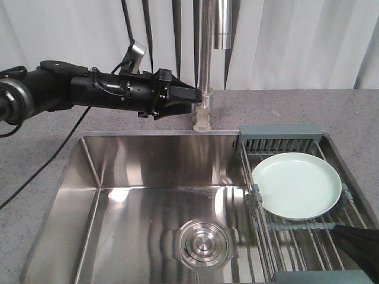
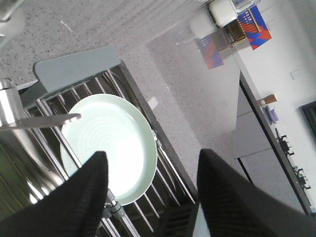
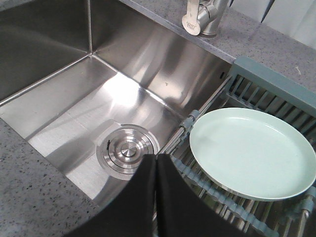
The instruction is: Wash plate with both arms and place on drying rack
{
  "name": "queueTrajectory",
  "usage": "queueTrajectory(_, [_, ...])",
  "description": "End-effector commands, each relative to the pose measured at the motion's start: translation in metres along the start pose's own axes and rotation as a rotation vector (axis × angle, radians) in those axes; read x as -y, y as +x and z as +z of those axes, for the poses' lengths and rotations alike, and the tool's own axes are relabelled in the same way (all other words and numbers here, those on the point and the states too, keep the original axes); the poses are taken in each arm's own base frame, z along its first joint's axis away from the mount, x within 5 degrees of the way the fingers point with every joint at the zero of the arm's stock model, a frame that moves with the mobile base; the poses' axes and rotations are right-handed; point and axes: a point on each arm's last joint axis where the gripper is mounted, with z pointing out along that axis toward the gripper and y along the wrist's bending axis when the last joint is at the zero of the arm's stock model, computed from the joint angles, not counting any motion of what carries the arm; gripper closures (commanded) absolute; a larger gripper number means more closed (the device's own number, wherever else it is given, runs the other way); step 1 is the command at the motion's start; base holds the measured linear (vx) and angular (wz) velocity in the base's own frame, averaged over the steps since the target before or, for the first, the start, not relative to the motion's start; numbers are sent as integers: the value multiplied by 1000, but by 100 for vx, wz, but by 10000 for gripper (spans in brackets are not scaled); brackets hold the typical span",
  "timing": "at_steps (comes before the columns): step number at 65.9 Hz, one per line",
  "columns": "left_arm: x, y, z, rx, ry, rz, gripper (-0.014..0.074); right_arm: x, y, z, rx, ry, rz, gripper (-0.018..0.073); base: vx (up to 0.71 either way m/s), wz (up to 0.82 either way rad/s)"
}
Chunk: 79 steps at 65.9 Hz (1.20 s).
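Observation:
The pale mint-green plate (image 1: 296,184) lies flat on the steel rods of the drying rack (image 1: 278,131), over the right side of the sink. My left gripper (image 1: 190,94) hovers high by the tap, well to the left of the plate and apart from it. In the left wrist view this gripper (image 2: 153,158) is open and empty, with the plate (image 2: 118,143) and the rack (image 2: 74,69) far below. My right gripper (image 3: 156,158) is shut on nothing, near the plate (image 3: 252,150) at the rack's (image 3: 266,74) front edge. It shows at the lower right of the front view (image 1: 349,234).
A steel sink basin (image 1: 130,195) with a round drain (image 1: 201,244) takes up the middle. A tall tap (image 1: 204,65) rises behind it, close to my left gripper. Grey speckled countertop (image 1: 331,106) surrounds the sink.

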Motion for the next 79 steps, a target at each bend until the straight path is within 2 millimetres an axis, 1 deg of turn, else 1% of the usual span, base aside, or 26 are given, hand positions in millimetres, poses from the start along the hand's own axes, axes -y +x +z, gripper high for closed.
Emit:
queueTrajectory(1, [37, -10, 1, 63, 79, 7, 195, 5, -12, -4, 70, 40, 5, 566, 0, 0])
queueTrajectory(11, [27, -5, 16, 51, 69, -25, 195, 5, -12, -4, 75, 45, 5, 566, 0, 0])
queueTrajectory(17, [23, -4, 22, 56, 87, -79, 195, 5, -12, -4, 78, 48, 5, 566, 0, 0])
queueTrajectory(26, [16, -10, 29, 79, 118, -113, 195, 5, -12, -4, 80, 50, 4, 566, 0, 0])
queueTrajectory(35, [8, -18, 35, 102, 111, -140, 195, 5, -12, -4, 80, 50, 4, 566, 0, 0])
queueTrajectory(45, [4, -23, 39, 106, 119, -139, 195, 5, -12, -4, 80, 50, 4, 566, 0, 0])
queueTrajectory(53, [7, -30, 39, 125, 124, -118, 195, 5, -12, -4, 80, 50, 4, 566, 0, 0])
queueTrajectory(67, [6, -41, 41, 176, 115, -105, 195, 5, -12, -4, 80, 50, 4, 566, 0, 0])
queueTrajectory(79, [2, -42, 44, 179, 122, -113, 195, 5, -12, -4, 79, 50, 3, 566, 0, 0])
